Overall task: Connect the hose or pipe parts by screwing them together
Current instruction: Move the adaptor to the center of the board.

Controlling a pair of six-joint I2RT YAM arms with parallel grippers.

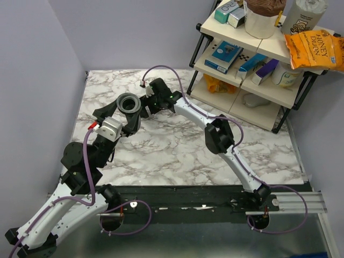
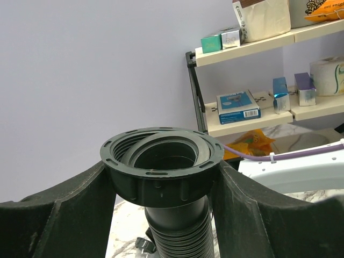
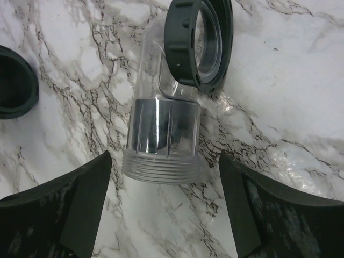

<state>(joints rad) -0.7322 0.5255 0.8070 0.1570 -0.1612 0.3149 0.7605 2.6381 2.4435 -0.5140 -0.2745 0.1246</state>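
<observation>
ribbed hose (image 2: 177, 236) is held up off the bench (image 3: 301, 80), collar end clamped in the left hand (image 2: 163, 177). clear threaded fitting (image 3: 161, 123) lies flat between the fingers of the wide-open right hand (image 3: 164, 166), untouched. risk: slick round plastic rolls or squirts out on closing; a skewed grip means cross-threading.

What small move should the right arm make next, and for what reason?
Probably lower the right fingers and close them on the clear threaded fitting. It lies on the marble table, centred between those open fingers, while the left fingers hold the hose by its collar nut, opening upward.
</observation>
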